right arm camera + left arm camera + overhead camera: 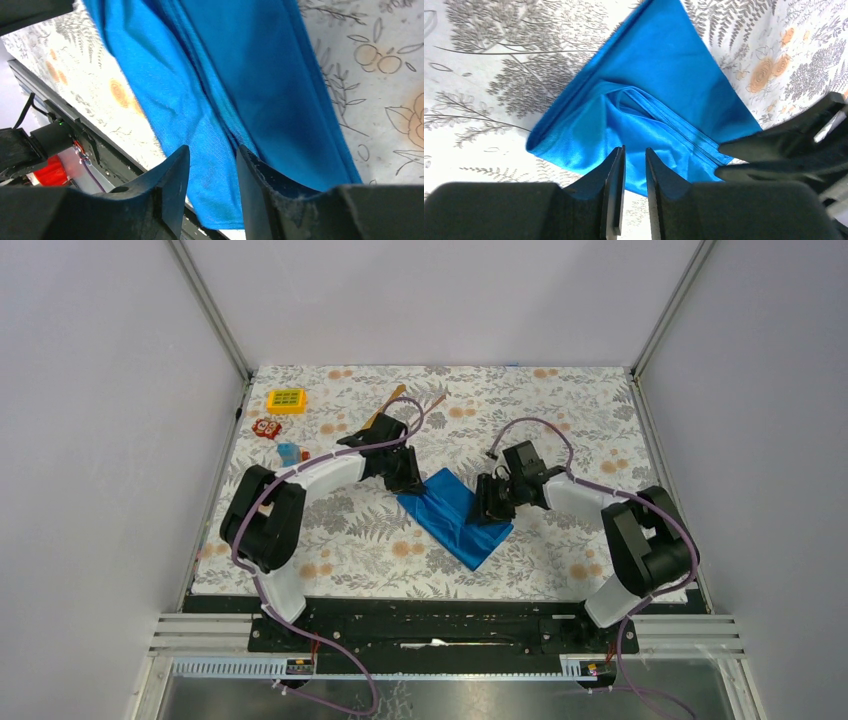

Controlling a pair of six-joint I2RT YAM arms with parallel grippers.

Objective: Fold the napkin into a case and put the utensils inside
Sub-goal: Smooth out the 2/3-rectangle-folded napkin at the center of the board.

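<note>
The left jaws stand only a thin slit apart, tips down over the far end of the plain royal-blue soft cloth napkin point(659, 75). Whether they nip any cloth, I cannot tell. The right jaws are plainly apart, spread over the napkin's layered long edge with blue showing between them and nothing clamped.

The left arm point(300, 480) rises from the near edge with its elbow bent out to the left. Its forearm runs rightward to the far-left end of the cloth. The right arm point(620, 515) mirrors it, elbow out to the right and forearm running leftward to the cloth's right side. The two wrists face each other across the napkin.

The napkin lies folded into a long, flat strip in the middle of the floral-patterned desk point(560, 410). Its long axis runs on a diagonal from far-left to near-right. From the left wrist, several folded layers show stacked along one long side.

The two slim tan wooden utensils point(392, 400) lie on the desk beyond the left wrist, outside the cloth. At the far-left sit a yellow square toy point(286, 400), a small red toy point(266, 428) and a blue-and-orange toy point(291, 452).
</note>
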